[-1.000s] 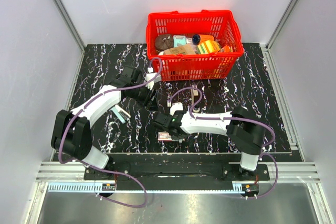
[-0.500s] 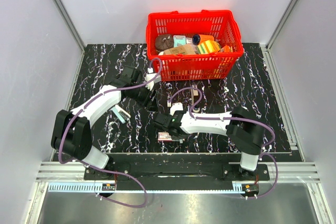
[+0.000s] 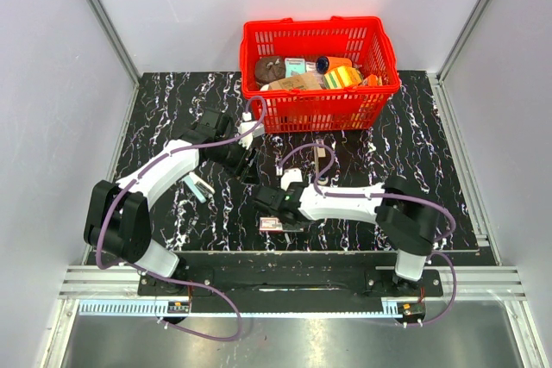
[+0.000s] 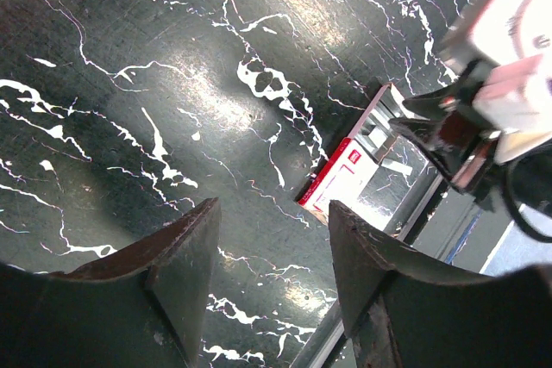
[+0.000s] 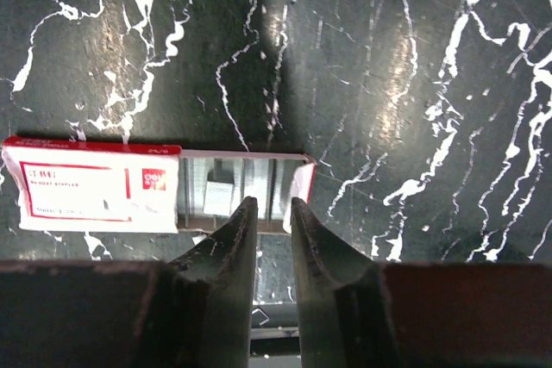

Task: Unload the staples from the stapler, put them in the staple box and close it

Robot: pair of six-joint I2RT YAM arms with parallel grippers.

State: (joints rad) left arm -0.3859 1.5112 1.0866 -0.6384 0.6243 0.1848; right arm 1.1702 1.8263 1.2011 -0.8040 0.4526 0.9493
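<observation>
The right gripper (image 5: 269,206), narrowly parted and empty, sits at the staple box (image 5: 95,187) — box crosswise to its fingers. What I judge to be the stapler (image 3: 197,187) lies left of the box — nearer the left gripper (image 4: 272,208), spread wide and empty.

The table (image 3: 172,101) is black with thin white streaks, like marble. The basket (image 3: 312,23) is bright red with a grid of little holes. The small box (image 5: 95,185) is white with red edges and red lines. Its inner tray (image 5: 246,183) is shiny grey. The arms (image 3: 159,174) are white and black, with purple cables (image 3: 299,147).
</observation>
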